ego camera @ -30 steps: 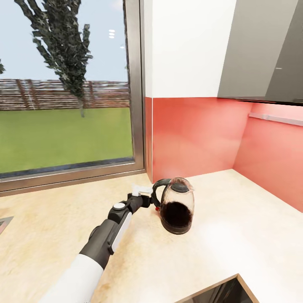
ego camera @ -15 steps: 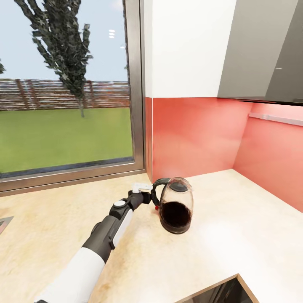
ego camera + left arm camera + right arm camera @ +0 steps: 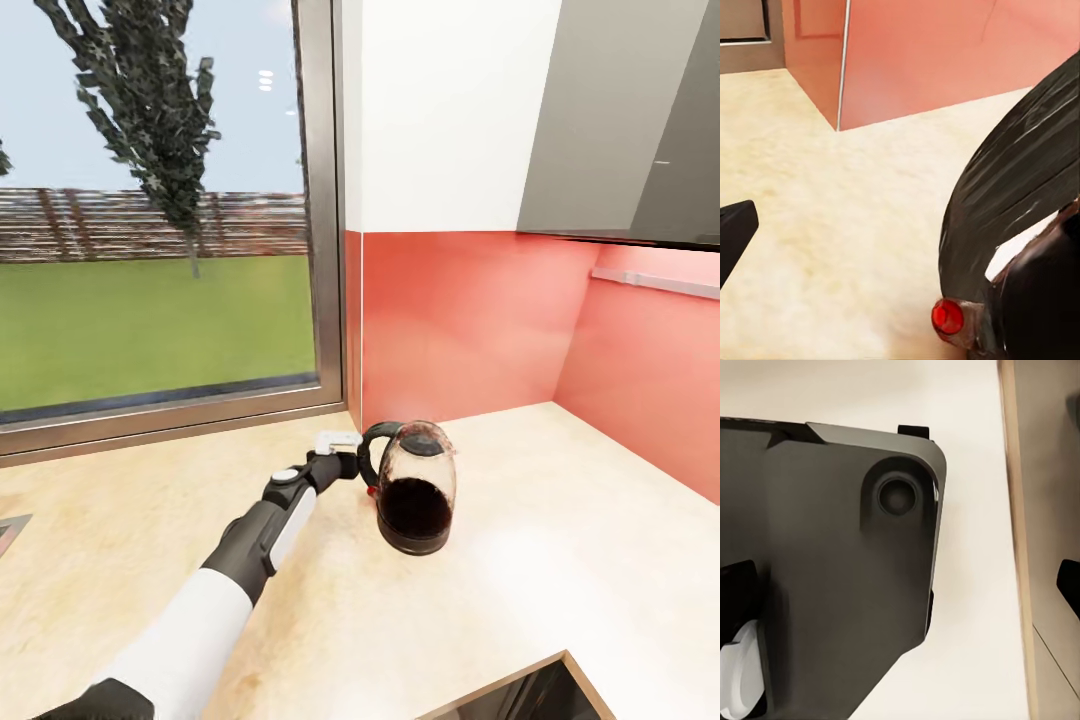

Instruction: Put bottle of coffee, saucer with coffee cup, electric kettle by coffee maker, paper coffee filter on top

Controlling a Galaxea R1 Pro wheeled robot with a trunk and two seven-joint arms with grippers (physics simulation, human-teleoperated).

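on the countertop (image 3: pixel 520 590), near the corner where the red backsplash (image 3: pixel 460 330) meets the window (image 3: pixel 150 210), the electric kettle (image 3: pixel 416 487) stands upright with its black loop handle (image 3: pixel 372 455) turned toward the reaching left arm (image 3: pixel 250 550), which probably suits a side-on grasp. left gripper (image 3: pixel 345 455) sits right at the handle, likely lined up to close on it; whether its fingers are spread or pinching cannot be told. left wrist view: kettle's red button (image 3: pixel 947 316) low on the body, very close.

The left arm (image 3: pixel 250 545) is white at the upper segment — then black-and-white, ending in a black wrist and pale gripper (image 3: pixel 338 441).
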